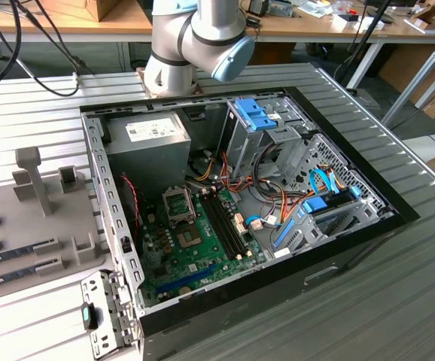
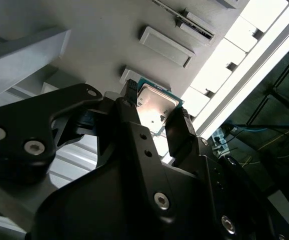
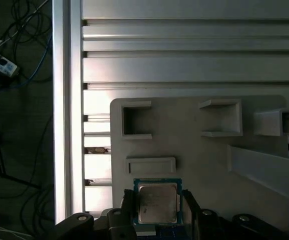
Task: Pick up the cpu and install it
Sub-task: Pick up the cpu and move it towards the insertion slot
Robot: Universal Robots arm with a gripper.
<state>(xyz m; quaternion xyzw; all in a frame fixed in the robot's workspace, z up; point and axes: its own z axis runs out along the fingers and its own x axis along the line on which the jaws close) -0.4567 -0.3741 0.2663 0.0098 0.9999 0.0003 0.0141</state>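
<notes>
As black pincer (image 2: 154,106) clasps it, square cpu (image 3: 157,202) — silvery, green-rimmed

Exterior view: set high and off to one side, looking down at a slant on the open computer case (image 1: 240,203) from a middling distance, with the grey holder plate (image 1: 29,226) at the exterior view's left and the arm (image 1: 195,37) on the far side.

First wrist view: facing straight down, close over the holder plate (image 3: 199,155) and the ribbed worktop (image 3: 184,65).

Second wrist view: tucked behind the gripper (image 2: 154,107), very near, sighting along it at a slant.

Shared in both wrist views: the gripper (image 3: 158,212) clamped on the cpu (image 3: 157,200) (image 2: 156,101), the plate's pockets (image 3: 137,120) and the worktop's edge.

Shared with the exterior view: the holder plate.
</notes>
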